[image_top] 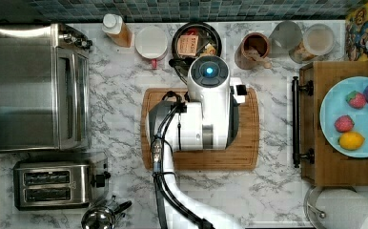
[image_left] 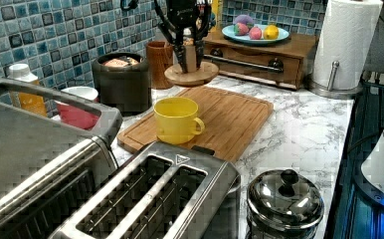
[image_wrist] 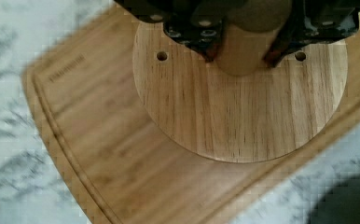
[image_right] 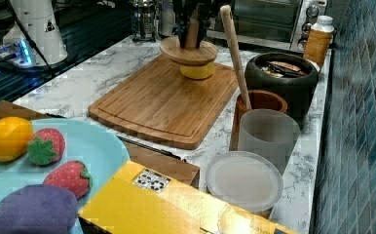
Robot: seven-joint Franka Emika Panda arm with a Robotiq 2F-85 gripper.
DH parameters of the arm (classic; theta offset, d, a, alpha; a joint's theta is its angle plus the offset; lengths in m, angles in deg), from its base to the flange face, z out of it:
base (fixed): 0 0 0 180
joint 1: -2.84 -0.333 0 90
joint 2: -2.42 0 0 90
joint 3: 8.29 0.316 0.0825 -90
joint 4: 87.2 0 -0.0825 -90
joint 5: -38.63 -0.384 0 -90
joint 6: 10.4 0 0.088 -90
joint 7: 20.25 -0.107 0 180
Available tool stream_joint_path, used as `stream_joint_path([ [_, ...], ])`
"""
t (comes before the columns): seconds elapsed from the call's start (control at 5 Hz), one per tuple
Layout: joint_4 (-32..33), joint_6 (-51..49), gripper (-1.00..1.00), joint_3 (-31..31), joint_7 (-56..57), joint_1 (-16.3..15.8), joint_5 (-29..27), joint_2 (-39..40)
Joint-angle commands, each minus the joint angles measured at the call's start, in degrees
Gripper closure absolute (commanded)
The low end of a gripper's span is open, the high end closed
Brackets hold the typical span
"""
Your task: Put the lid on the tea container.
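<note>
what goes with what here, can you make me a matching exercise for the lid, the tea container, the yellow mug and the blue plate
Things:
1. wooden lid
2. tea container
3. yellow mug
4. blue plate

States:
a. standing on the cutting board
b. open, packets showing
c. carrying toy fruit
d. held by its knob in the gripper, above the board

Pairs: 1-d, 2-b, 3-a, 4-c
</note>
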Motion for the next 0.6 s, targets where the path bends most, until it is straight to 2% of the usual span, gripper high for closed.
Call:
stream_joint_path([
  [0.2, 1.3, 12.3, 1.00, 0.7, 7.4, 0.1, -5.2, -13.2],
  [0.6, -11.5, 6.4, 1.00, 1.1, 0.6, -0.7, -0.1, -9.1],
])
